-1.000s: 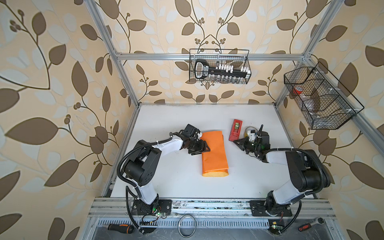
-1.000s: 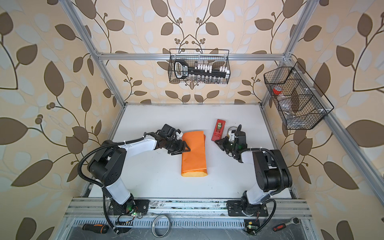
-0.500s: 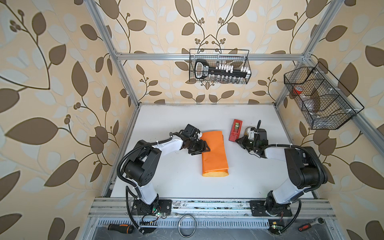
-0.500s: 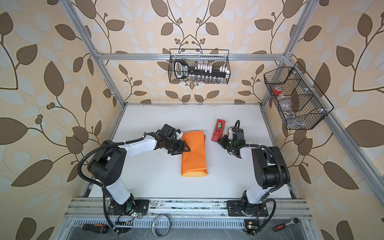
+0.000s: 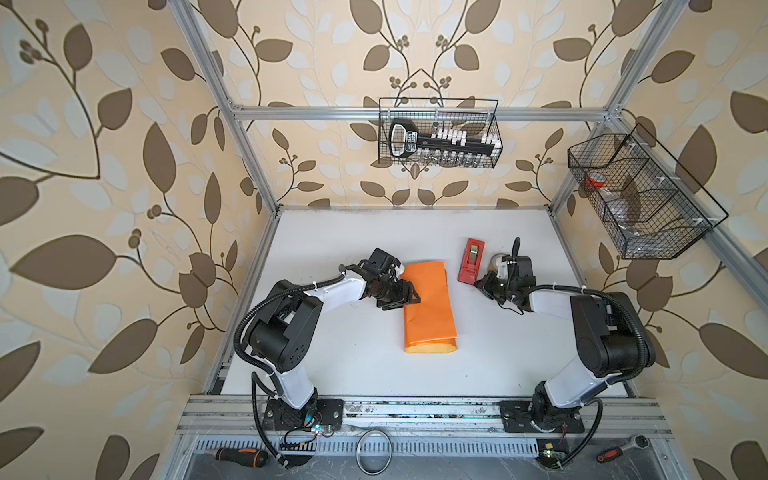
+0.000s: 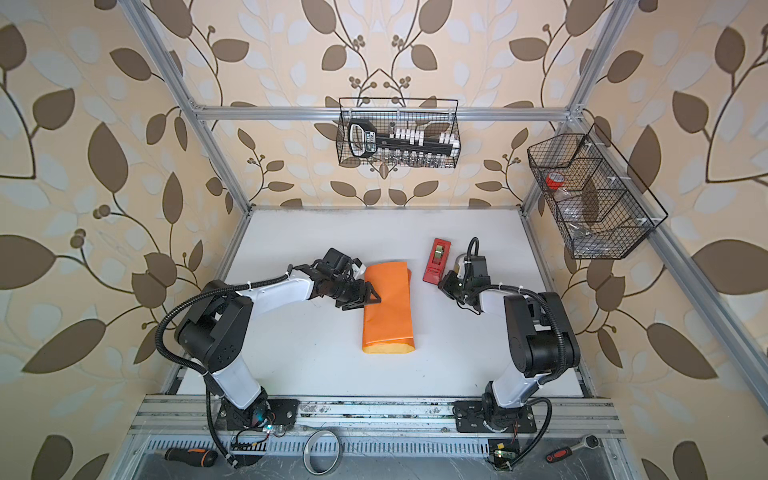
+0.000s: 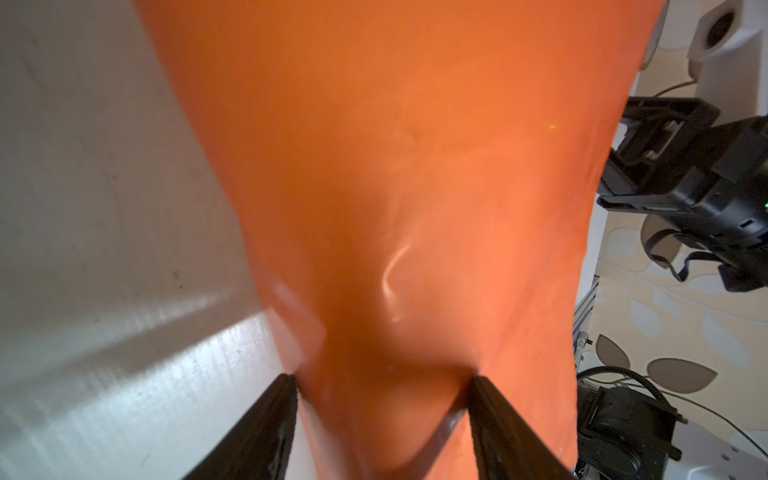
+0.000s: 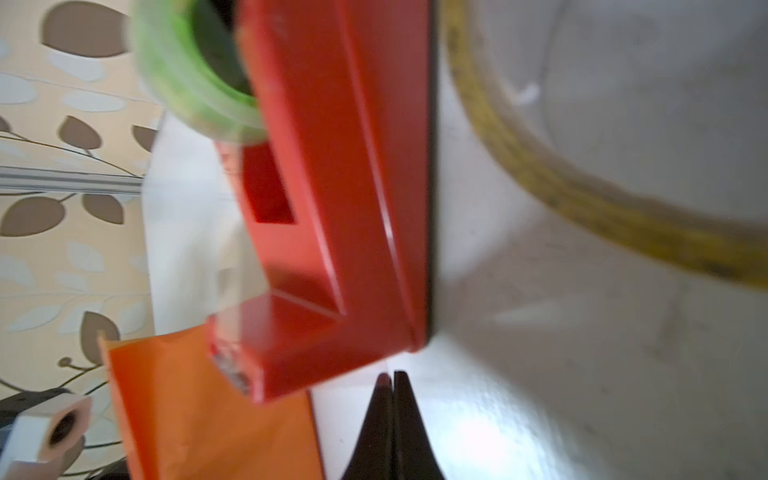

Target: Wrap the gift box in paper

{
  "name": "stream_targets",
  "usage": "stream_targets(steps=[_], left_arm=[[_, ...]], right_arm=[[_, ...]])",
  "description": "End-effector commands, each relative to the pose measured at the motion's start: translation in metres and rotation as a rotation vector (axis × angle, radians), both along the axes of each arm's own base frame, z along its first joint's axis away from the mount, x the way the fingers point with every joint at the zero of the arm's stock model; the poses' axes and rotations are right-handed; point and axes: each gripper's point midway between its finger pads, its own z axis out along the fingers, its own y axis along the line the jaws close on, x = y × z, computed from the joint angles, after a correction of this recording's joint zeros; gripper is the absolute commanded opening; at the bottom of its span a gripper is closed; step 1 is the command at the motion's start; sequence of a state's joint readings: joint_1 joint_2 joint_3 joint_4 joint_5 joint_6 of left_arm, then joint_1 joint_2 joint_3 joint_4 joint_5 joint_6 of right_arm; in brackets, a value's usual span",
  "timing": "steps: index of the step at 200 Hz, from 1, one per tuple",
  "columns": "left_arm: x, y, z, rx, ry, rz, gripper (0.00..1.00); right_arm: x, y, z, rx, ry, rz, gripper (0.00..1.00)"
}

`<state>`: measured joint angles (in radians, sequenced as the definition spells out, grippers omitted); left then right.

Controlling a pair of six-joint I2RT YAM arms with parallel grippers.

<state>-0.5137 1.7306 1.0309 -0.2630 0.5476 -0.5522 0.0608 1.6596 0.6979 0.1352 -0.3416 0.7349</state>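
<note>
I see the paper [image 5: 428,307] folded into a long glossy orange bundle, flat mid-table, running 12 to 6 o'clock, yellow-tan inside showing at 6 o'clock; gift box hidden

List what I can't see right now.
- Box: hidden in every view, under the folded paper.
- Left gripper: fingers straddle the paper in the left wrist view; clamping or only pressing, unclear.
- Dispenser: cutter end blurred in the right wrist view.
- Tape roll: cut off by that view's edge.
</note>
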Motion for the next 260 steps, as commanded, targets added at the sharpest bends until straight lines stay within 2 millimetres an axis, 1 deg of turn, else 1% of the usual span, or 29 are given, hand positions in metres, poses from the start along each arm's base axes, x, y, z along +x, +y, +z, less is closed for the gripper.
stream_targets(steps=[1, 14, 29, 39, 43, 60, 77, 96, 114, 128, 151, 169, 183, 198, 230, 260], left_arm=[[-0.017, 0.03, -0.038, 0.182, 0.08, 0.034, 0.66], [-0.017, 0.03, -0.038, 0.181, 0.079, 0.034, 0.66], [-0.017, 0.03, -0.039, 0.18, 0.081, 0.033, 0.66], [-0.017, 0.029, -0.039, 0.18, 0.082, 0.032, 0.66], [-0.017, 0.03, -0.039, 0.179, 0.081, 0.034, 0.66], [-0.018, 0.031, -0.04, 0.183, 0.081, 0.033, 0.66], [-0.018, 0.029, -0.042, 0.179, 0.088, 0.031, 0.66], [-0.017, 0.029, -0.044, 0.18, 0.093, 0.032, 0.67], [-0.018, 0.029, -0.046, 0.183, 0.1, 0.032, 0.66], [-0.019, 0.03, -0.047, 0.184, 0.101, 0.031, 0.66], [-0.019, 0.029, -0.048, 0.185, 0.105, 0.031, 0.66], [-0.019, 0.03, -0.048, 0.185, 0.105, 0.033, 0.66], [-0.019, 0.029, -0.047, 0.185, 0.103, 0.032, 0.66], [-0.019, 0.029, -0.048, 0.185, 0.105, 0.031, 0.66], [-0.019, 0.03, -0.048, 0.185, 0.106, 0.032, 0.66], [-0.019, 0.029, -0.046, 0.183, 0.102, 0.033, 0.66]], right_arm=[[-0.009, -0.01, -0.013, -0.062, 0.079, -0.018, 0.0], [-0.009, -0.01, -0.008, -0.058, 0.069, -0.015, 0.0], [-0.01, -0.011, 0.004, -0.041, 0.037, -0.012, 0.0], [-0.012, -0.013, 0.017, -0.022, -0.005, -0.015, 0.0], [-0.012, -0.013, 0.025, -0.014, -0.031, -0.014, 0.0], [-0.023, -0.008, 0.047, 0.045, -0.106, -0.019, 0.0], [-0.033, 0.006, 0.07, 0.142, -0.197, -0.047, 0.0], [-0.044, 0.03, 0.096, 0.21, -0.304, -0.077, 0.0], [-0.052, 0.053, 0.115, 0.237, -0.374, -0.094, 0.0], [-0.056, 0.067, 0.123, 0.243, -0.408, -0.115, 0.0], [-0.06, 0.088, 0.129, 0.226, -0.454, -0.123, 0.0], [-0.062, 0.102, 0.128, 0.216, -0.473, -0.118, 0.0], [-0.063, 0.11, 0.126, 0.206, -0.485, -0.117, 0.0], [-0.064, 0.115, 0.123, 0.181, -0.501, -0.112, 0.0], [-0.061, 0.118, 0.118, 0.121, -0.528, -0.104, 0.0], [-0.058, 0.118, 0.106, 0.071, -0.523, -0.102, 0.0]])
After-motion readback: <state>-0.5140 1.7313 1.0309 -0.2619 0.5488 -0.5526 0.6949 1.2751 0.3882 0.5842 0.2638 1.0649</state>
